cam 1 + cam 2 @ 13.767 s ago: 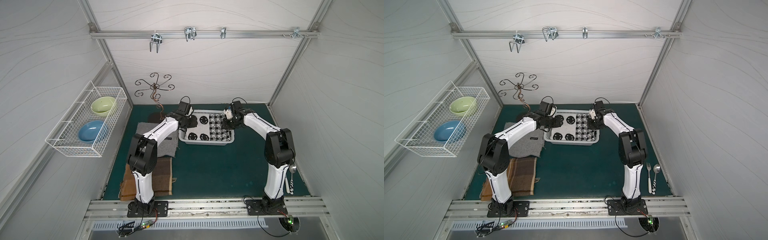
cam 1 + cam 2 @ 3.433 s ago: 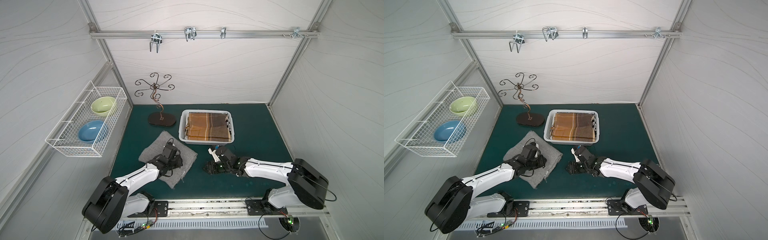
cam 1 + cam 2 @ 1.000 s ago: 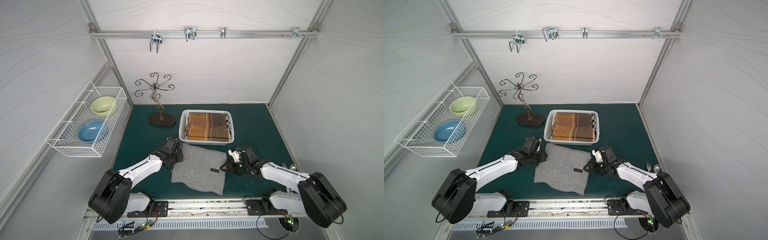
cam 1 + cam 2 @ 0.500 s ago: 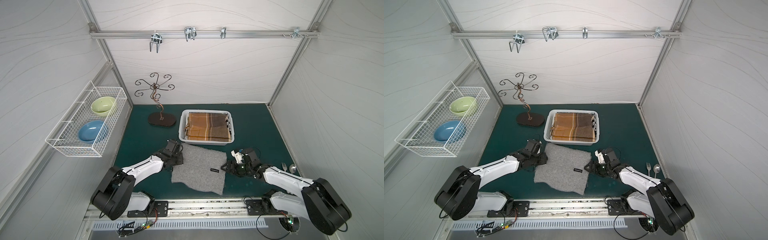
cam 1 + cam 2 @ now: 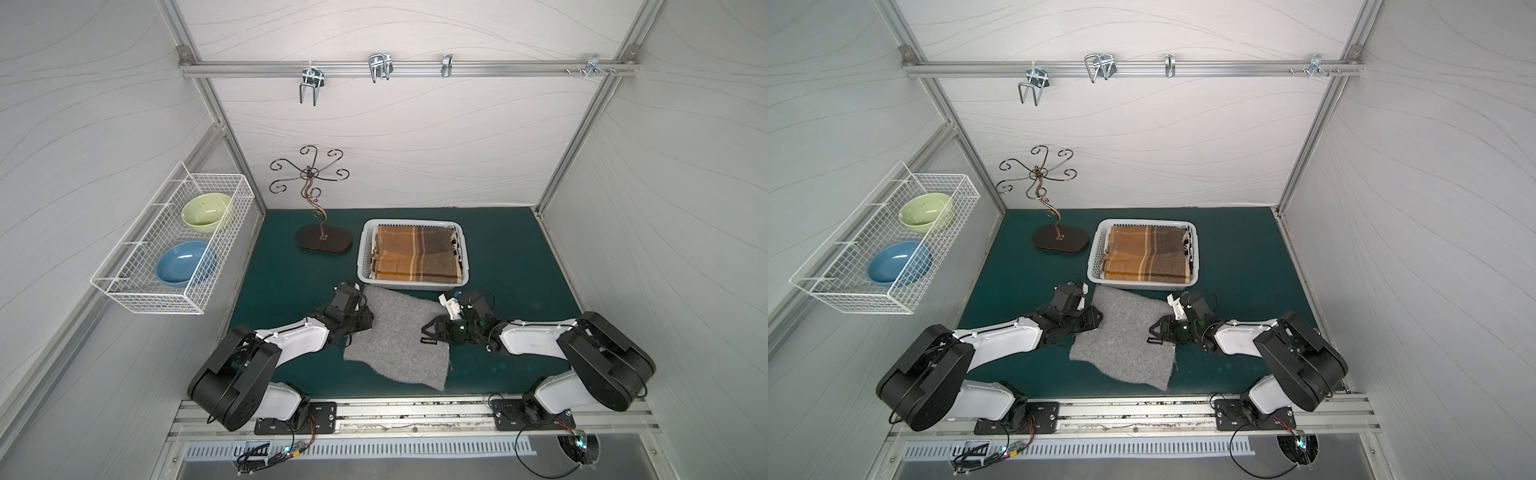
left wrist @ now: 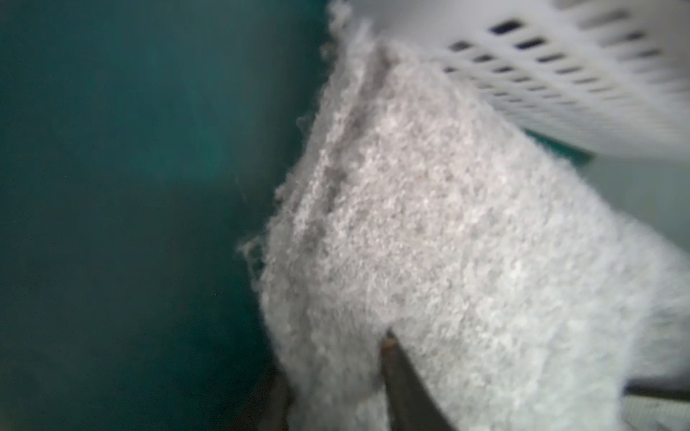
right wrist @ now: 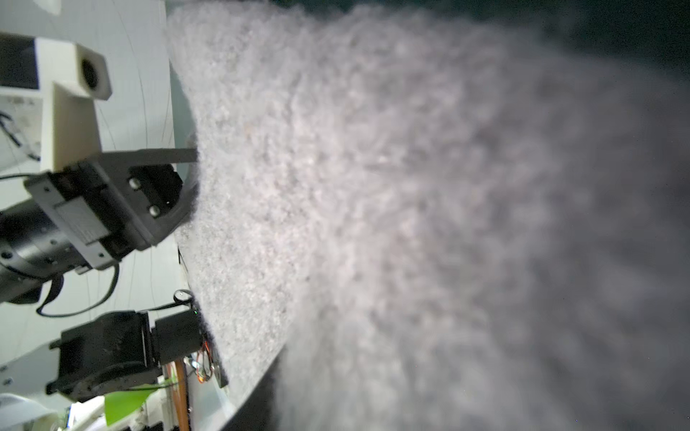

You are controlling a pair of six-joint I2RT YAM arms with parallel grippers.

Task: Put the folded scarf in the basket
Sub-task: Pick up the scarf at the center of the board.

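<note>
A dark green mat covers the bench (image 5: 511,257), boxed in by pale panelled walls. The grey scarf (image 5: 395,336) lies folded on it, its far edge just beside the near wall of the basket (image 5: 415,285) and not yet inside.

The left fingers (image 7: 164,155) pinch the scarf's left edge, and the left wrist view shows cloth running between them. The right fingers (image 5: 434,328) sit at the right edge by a small black label (image 5: 428,341). Whether they are closed on cloth I cannot tell, as fuzz fills the right wrist view.

Likely troubles:
- A pinch that takes only the top layer would let the fold fall open on the lift.
- Uneven raising by the two arms could skew or sag the scarf.
- The leading edge may catch the flared rim and shove the light basket.
- A brown plaid scarf (image 5: 415,257) already nearly fills the basket, so the grey one may overhang.

The grey scarf is thick, limp and fuzzy, with stray fibres at its edges that could snag. It is roughly rectangular. The basket is rigid white plastic with slotted walls.
</note>
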